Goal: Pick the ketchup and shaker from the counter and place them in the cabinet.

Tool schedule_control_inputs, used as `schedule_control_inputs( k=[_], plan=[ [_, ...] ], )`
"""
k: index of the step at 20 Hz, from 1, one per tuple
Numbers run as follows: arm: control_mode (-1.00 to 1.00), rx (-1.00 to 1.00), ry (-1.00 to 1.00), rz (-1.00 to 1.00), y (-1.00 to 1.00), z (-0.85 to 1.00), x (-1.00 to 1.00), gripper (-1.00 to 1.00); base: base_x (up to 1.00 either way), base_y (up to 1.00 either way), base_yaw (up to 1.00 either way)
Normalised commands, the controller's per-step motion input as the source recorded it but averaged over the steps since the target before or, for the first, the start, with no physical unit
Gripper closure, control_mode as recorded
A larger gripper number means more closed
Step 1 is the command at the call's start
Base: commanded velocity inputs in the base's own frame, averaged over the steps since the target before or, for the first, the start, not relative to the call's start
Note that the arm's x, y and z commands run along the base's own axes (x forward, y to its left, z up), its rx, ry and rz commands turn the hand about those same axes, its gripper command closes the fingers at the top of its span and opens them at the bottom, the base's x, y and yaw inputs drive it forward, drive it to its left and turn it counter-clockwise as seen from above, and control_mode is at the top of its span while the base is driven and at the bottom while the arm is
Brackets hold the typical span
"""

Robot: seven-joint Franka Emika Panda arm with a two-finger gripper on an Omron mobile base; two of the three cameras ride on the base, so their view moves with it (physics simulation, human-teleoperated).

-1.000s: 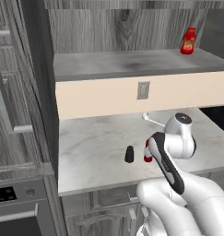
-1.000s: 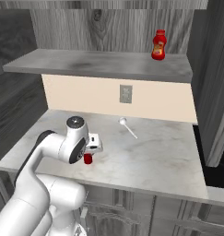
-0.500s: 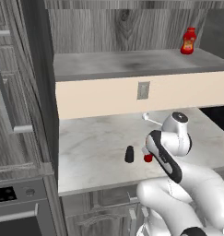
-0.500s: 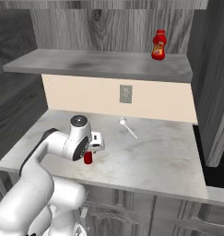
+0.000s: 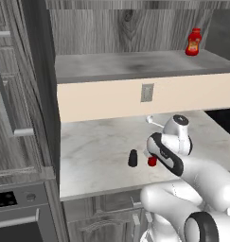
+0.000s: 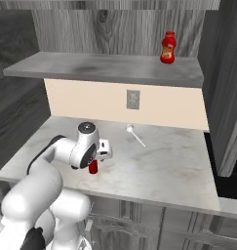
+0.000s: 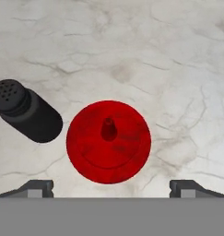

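— Looking straight down from the hand, where does the ketchup [image 7: 109, 142] sit against the gripper [image 7: 111, 186]?

— Just ahead of the midline between the two fingertips [image 7: 38, 186], nozzle pointing up at the camera. The bottle stands upright on the marble counter [image 7: 168, 69], so its long axis runs along the line of approach.

— And the jaws?

— Spread wide, holding nothing; each tip stands well outside the bottle's round outline.

— So what does the next move turn on?

— I'd judge a small shift forward and then a straight drop, so the bottle's body ends up between the tips.

— Anything close enough to interfere?

— The black shaker [image 7: 26, 116] stands just beside the ketchup, apart from it, toward one fingertip's side; that finger could clip it on the way down. From the left base camera the shaker [image 5: 133, 158] shows left of the ketchup [image 5: 152, 161], near the counter's front edge.

— The cabinet?

— Its grey shelf [image 6: 105, 68] runs above the counter, with a squatter red bottle with a yellow label [image 6: 168, 48] at the right end.
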Motion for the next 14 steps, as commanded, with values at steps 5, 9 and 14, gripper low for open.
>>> schedule_control_inputs(
  k=[5,9,14],
  plan=[
    [-1.0,0.0,0.0,0.0,0.0,-0.14,0.16,-1.0,0.0,0.0,0.0],
    [-1.0,0.0,0.0,0.0,0.0,-0.14,0.14,-1.0,0.0,0.0,0.0],
    [-1.0,0.0,0.0,0.0,0.02,-0.12,0.12,-1.0,0.0,0.0,0.0]
  ],
)
